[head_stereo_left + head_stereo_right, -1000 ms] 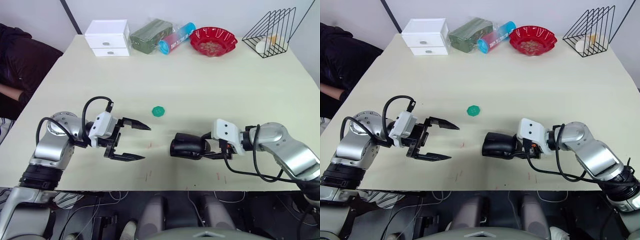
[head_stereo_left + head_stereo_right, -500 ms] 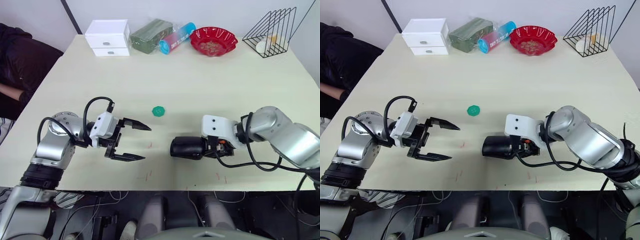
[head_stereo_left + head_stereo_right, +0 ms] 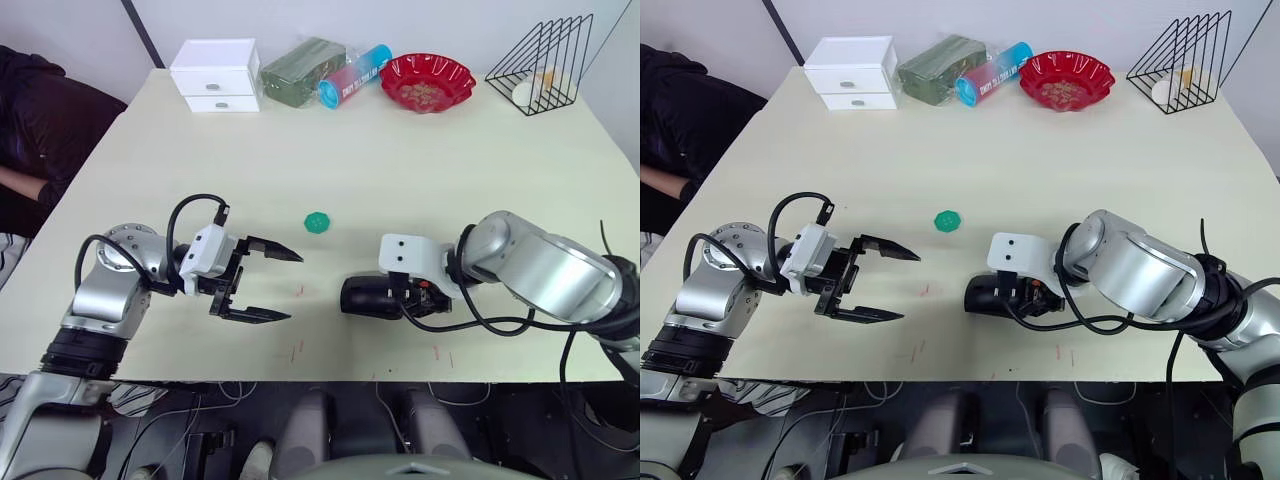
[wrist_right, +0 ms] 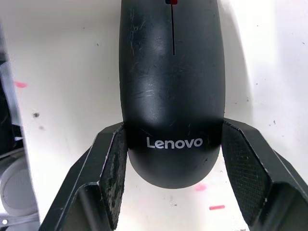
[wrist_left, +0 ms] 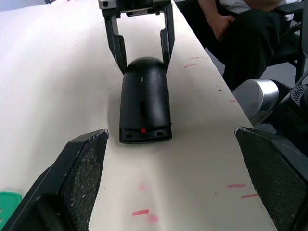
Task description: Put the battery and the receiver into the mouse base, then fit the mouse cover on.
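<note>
The black mouse (image 3: pixel 370 296) lies on the table near the front edge. Its smooth mouse cover (image 4: pixel 171 72), marked with a Lenovo logo, faces up on the mouse base (image 5: pixel 144 131), whose front end shows a red dot. My right gripper (image 3: pixel 398 298) is shut on the rear of the mouse, one finger pressed on each side. To the mouse's left my left gripper (image 3: pixel 294 287) stands open and empty, pointing at the mouse with a gap between. The battery and the receiver are hidden.
A green toothed disc (image 3: pixel 317 222) lies behind the gap between the grippers. Along the far edge stand a white drawer box (image 3: pixel 215 75), a green pack (image 3: pixel 302 70), a blue-pink tube (image 3: pixel 353 75), a red bowl (image 3: pixel 427 82) and a wire rack (image 3: pixel 545 65). A person (image 3: pixel 30 130) sits at the left.
My right arm has swung its elbow up and its wrist leftward, closer over the mouse. The mouse has stayed in place. My left gripper has not moved.
</note>
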Robot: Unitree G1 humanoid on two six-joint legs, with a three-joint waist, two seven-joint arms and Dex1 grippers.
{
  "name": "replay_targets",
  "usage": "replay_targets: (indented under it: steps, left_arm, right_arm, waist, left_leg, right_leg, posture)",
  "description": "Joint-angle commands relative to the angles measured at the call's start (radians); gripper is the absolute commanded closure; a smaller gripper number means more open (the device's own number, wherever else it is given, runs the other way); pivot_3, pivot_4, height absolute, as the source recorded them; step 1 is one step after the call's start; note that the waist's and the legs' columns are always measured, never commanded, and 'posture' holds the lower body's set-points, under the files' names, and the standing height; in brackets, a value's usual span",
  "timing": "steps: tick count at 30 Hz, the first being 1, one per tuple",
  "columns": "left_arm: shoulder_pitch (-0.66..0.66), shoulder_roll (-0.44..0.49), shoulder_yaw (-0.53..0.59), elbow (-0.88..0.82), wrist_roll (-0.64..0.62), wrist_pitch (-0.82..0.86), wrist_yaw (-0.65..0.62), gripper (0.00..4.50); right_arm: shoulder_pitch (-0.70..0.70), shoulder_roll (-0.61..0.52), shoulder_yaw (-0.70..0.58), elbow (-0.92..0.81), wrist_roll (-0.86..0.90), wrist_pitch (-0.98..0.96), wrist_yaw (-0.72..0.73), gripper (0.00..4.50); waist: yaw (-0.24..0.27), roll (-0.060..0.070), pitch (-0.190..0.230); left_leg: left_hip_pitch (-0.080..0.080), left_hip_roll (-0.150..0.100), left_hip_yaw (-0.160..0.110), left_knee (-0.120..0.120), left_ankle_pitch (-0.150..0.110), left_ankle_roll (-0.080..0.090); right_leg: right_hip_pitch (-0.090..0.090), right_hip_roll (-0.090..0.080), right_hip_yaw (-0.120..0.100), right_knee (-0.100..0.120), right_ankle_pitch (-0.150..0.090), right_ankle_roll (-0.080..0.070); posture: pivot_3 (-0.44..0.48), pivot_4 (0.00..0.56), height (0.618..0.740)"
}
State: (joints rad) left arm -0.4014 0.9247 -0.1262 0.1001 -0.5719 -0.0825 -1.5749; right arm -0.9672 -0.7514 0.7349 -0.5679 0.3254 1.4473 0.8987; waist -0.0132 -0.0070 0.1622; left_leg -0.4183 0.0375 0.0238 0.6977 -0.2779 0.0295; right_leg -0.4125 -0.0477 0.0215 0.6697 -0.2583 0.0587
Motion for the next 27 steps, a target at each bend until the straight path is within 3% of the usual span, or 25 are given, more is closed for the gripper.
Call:
replay_targets:
  steps: [1,27]
  left_arm:
    - [-0.002,0.005,0.026,-0.020,-0.013,-0.008,-0.039,0.00]
    - [0.013,0.019,0.028,-0.027,-0.020,-0.008,-0.039,0.00]
  right_arm:
    - [-0.018,0.004,0.005,-0.005,0.015,0.011,-0.022,2.13]
    - [-0.035,0.059,0.049,0.046,0.057,0.018,-0.088,2.13]
  waist:
    - [0.000,0.000,0.000]
    - [-0.002,0.000,0.000]
  left_leg:
    - [0.000,0.000,0.000,0.000,0.000,0.000]
    - [0.000,0.000,0.000,0.000,0.000,0.000]
  right_leg:
    - [0.000,0.000,0.000,0.000,0.000,0.000]
    - [0.000,0.000,0.000,0.000,0.000,0.000]
  posture:
    - [0.000,0.150,0.740]
    - [0.000,0.150,0.740]
